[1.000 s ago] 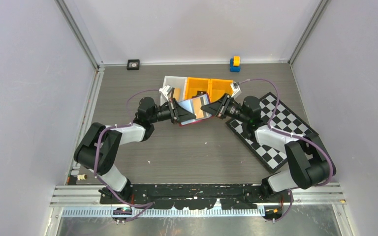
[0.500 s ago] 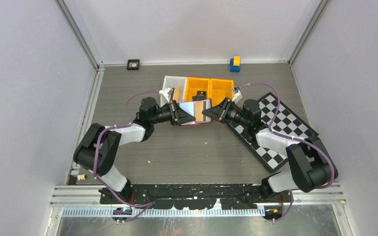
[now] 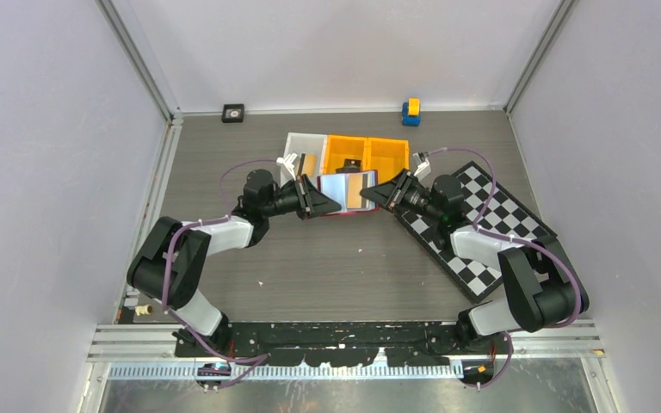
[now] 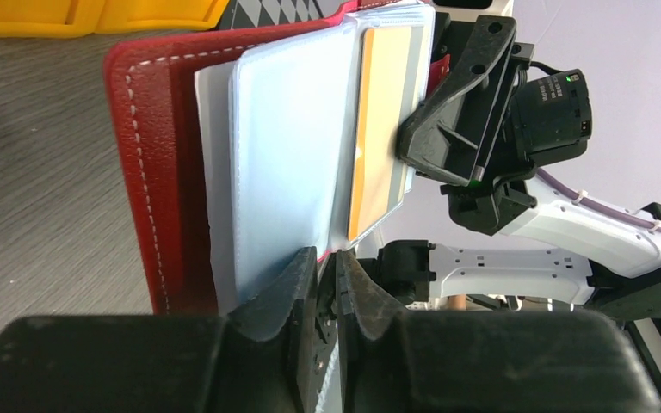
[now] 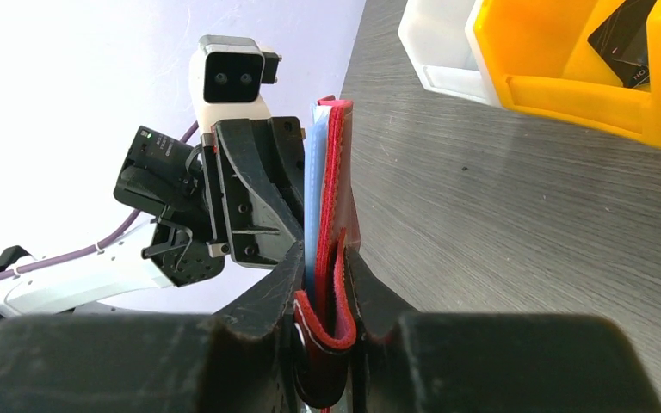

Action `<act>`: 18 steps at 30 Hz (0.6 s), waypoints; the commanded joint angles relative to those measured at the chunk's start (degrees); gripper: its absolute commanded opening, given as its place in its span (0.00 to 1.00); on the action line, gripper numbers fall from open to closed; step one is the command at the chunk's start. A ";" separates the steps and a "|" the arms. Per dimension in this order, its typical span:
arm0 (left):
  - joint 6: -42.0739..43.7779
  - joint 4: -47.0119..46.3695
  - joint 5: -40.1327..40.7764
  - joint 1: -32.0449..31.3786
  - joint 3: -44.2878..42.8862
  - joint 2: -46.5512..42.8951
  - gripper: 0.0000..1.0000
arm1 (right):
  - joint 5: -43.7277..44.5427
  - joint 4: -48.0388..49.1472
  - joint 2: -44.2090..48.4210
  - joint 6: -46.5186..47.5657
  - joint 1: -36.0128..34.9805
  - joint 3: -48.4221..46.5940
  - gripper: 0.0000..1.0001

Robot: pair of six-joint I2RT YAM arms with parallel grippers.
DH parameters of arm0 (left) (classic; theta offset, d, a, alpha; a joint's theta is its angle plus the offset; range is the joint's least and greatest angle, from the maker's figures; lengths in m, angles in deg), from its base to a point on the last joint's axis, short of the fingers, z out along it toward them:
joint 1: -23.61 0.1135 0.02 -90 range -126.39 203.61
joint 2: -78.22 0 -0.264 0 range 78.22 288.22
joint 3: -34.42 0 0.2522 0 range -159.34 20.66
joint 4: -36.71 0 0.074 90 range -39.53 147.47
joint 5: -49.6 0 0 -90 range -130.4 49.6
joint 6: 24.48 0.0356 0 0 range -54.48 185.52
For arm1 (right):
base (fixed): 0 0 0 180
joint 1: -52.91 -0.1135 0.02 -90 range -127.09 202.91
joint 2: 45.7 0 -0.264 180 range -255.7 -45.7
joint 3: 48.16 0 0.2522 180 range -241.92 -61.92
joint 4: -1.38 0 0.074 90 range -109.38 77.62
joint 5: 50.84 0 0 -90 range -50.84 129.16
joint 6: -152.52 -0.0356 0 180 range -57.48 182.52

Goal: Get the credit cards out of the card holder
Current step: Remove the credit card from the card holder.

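While the card holder (image 3: 344, 191) hangs spread open above the table (image 3: 310, 267), the left gripper (image 4: 327, 267) is slightly open at its clear sleeve (image 4: 288, 155) and the right gripper (image 5: 325, 258) is clamped on its red cover (image 5: 337, 172). At least one credit card (image 4: 383, 129) sits sleeved, so extraction is judged incomplete.

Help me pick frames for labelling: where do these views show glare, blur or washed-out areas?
Top view: even light, soft shadows, but the wallet shines pale on its clear sleeves. Left wrist view: wallet and card sharp, the left gripper near the lens soft. Right wrist view: wall at upper left washed out white, the right gripper blurry.
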 commanded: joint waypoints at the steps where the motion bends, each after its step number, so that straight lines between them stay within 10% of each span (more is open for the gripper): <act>1: -0.01 -2.62 -1.10 -0.36 -1.99 -1.95 0.19 | -2.35 4.66 0.02 -0.32 -0.92 -1.50 0.15; 18: -1.54 -4.62 -2.11 -0.56 -2.41 -0.54 0.30 | -3.29 -0.73 -1.03 3.95 -4.92 -4.84 0.14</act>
